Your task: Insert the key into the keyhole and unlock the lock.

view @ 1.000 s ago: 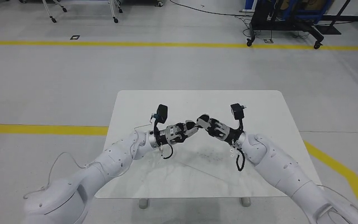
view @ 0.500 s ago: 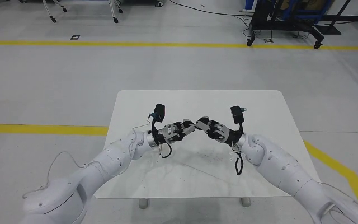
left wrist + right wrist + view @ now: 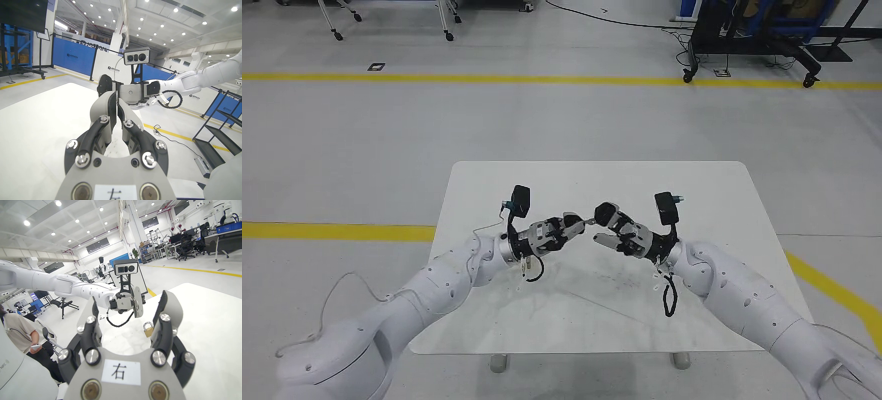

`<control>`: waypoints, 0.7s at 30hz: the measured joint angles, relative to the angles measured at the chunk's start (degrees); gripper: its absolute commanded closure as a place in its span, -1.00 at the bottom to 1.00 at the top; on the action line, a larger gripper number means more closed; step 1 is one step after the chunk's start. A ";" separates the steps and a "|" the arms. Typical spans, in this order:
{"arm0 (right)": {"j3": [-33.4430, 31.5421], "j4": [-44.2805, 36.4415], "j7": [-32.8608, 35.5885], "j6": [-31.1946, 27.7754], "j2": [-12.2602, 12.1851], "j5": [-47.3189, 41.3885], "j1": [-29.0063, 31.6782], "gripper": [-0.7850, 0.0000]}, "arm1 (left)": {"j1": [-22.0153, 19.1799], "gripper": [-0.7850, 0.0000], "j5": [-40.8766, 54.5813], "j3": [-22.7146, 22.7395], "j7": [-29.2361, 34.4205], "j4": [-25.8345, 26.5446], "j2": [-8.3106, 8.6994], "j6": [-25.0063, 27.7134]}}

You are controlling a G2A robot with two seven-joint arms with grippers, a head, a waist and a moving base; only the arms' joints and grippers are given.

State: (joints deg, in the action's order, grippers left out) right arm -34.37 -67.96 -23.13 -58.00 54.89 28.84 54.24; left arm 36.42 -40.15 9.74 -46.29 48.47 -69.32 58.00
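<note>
since the lock [image 3: 148, 330] is small hard metal, it should feel heavy and slippy, so grab its gold body by the flat sides. it sits on the table [image 3: 204, 317] near the spread-wide right gripper [image 3: 129, 297], its long way running body to silver loop, loop toward the pinched-tight left gripper [image 3: 115, 102].

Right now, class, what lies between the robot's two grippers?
In the right wrist view, the padlock rests on the white table between the open right gripper and the shut left gripper, close beside one right finger.
</note>
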 measured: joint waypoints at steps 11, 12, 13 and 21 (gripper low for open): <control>-3.52 -2.74 5.53 4.16 -0.91 5.93 1.84 0.17 | -0.32 1.00 -6.59 0.00 0.01 1.21 1.35 0.00; -3.96 -3.04 6.17 4.16 -1.04 6.28 2.15 0.24 | -0.30 1.00 -6.70 0.00 0.00 1.40 1.38 0.00; -4.47 -3.54 7.03 4.00 -1.19 6.49 2.57 0.29 | -0.24 1.00 -6.88 0.00 0.00 1.60 1.43 0.00; -6.71 -4.95 12.11 2.98 -1.47 5.18 4.32 0.73 | 0.00 1.00 -7.97 0.00 0.08 1.52 1.41 0.00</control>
State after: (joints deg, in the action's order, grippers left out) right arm -41.08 -72.91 -11.02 -55.02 53.42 34.02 58.56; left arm 36.43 -48.12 9.74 -46.20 49.99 -67.92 58.00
